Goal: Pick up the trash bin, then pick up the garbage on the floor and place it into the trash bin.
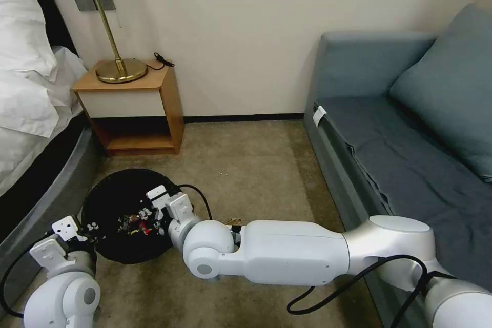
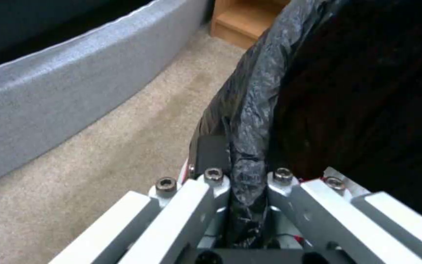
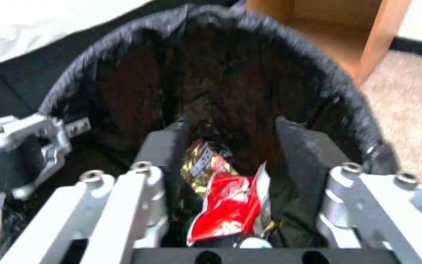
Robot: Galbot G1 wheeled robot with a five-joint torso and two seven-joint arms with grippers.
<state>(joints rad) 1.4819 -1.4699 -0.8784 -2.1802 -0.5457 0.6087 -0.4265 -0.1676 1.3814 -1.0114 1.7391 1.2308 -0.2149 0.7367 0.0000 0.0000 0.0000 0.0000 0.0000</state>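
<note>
Round trash bin with crinkly black plastic liner (image 3: 338, 84): black throughout. Inside, red-and-white glossy wrapper (image 3: 230, 205); brown-gold foil snack wrapper (image 3: 203, 163). Beige speckled carpet floor (image 1: 246, 164).

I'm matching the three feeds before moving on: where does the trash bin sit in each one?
Head view: trash bin low on the left, on the carpet beside the bed.
Left wrist view: its bagged rim fills the right side, clamped by the left gripper.
Right wrist view: its mouth fills the middle, the open right gripper above it.
Shared landmark: the wooden nightstand.
</note>
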